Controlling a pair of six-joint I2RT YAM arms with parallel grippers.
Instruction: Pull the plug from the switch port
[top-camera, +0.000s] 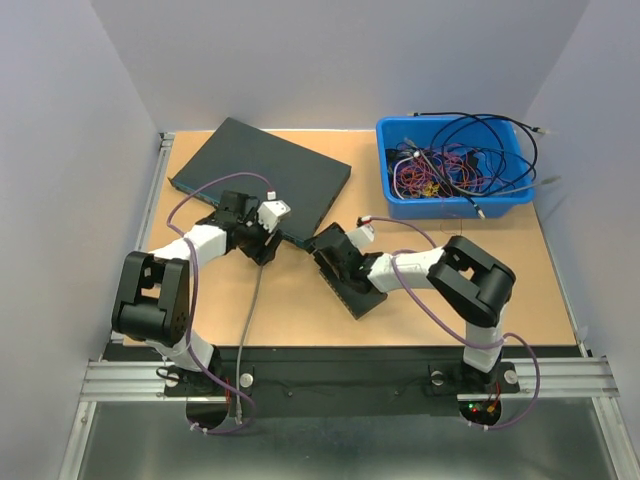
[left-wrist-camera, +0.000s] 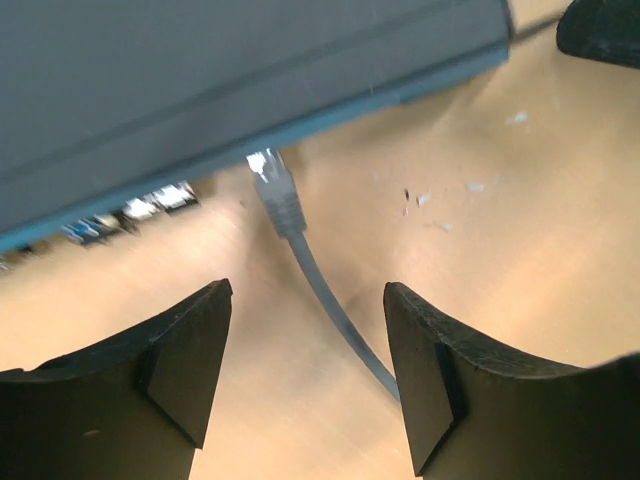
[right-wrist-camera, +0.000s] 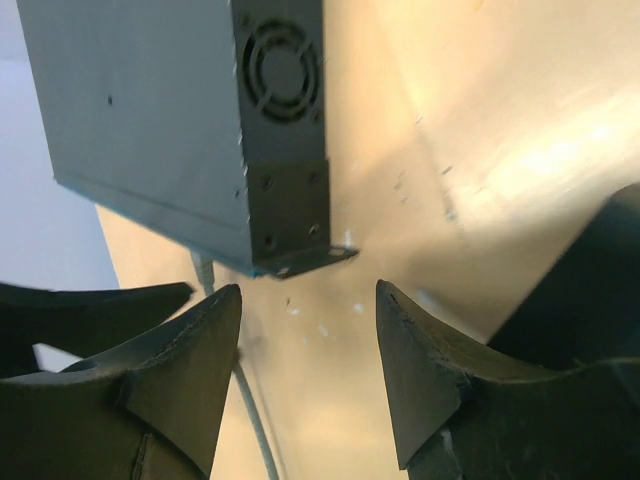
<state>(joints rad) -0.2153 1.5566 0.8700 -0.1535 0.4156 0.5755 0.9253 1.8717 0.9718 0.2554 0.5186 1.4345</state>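
The dark grey switch (top-camera: 262, 172) lies at the back left of the table, its port row (left-wrist-camera: 150, 203) facing my arms. The grey plug (left-wrist-camera: 276, 192) is at the switch's lower front edge; I cannot tell whether it still sits in a port. Its grey cable (left-wrist-camera: 335, 315) runs back between the fingers of my left gripper (left-wrist-camera: 307, 290), nearer the right finger, untouched. The left gripper (top-camera: 265, 248) is open. My right gripper (right-wrist-camera: 308, 290) is open and empty before the switch's fan-side corner (right-wrist-camera: 285, 150).
A blue bin (top-camera: 455, 170) full of tangled cables stands at the back right. The grey cable (top-camera: 248, 325) trails to the table's near edge. Both grippers are close together in front of the switch, the right one (top-camera: 327, 245) just right of the left.
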